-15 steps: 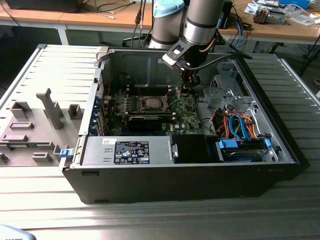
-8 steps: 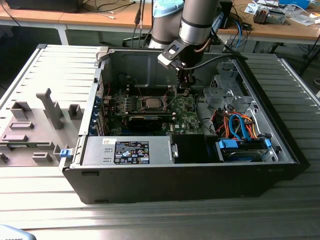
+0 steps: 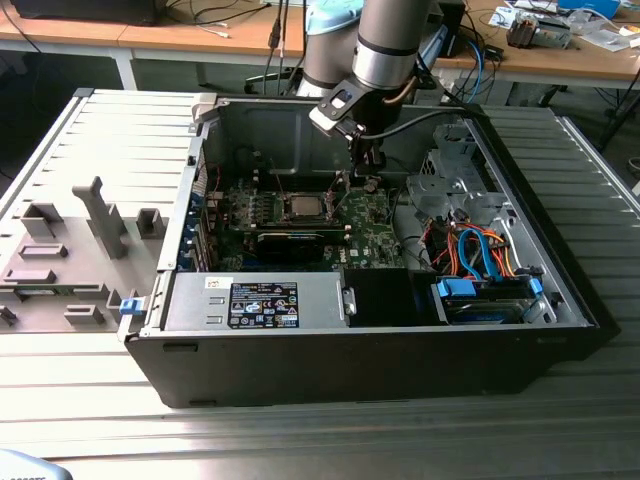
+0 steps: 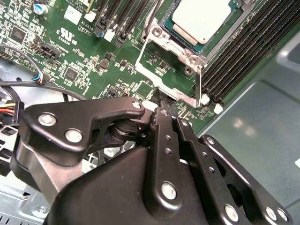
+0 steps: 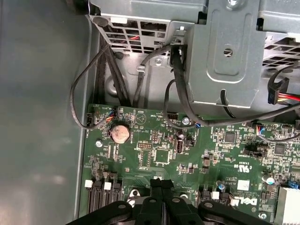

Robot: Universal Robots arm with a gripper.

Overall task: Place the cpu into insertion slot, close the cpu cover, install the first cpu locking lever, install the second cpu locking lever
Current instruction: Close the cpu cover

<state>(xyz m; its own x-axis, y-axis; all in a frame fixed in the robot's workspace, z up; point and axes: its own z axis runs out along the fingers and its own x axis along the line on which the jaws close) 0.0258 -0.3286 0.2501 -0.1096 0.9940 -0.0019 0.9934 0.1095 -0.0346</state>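
The cpu lies silvery top up in the insertion slot on the green motherboard. The exterior view shows it as a pale square mid-board. The cpu cover is swung open away from the slot, and green board shows through its square opening. A thin metal rod runs along one side of it. My gripper is shut with nothing between the fingers, its tip right at the cover's free edge. In the exterior view the gripper hangs inside the case, to the right of the slot.
Long black memory slots flank the socket. A metal drive cage with black cables rises beside the board, near a coin battery. The case walls close in. A grey fixture tray sits on the exterior view's left.
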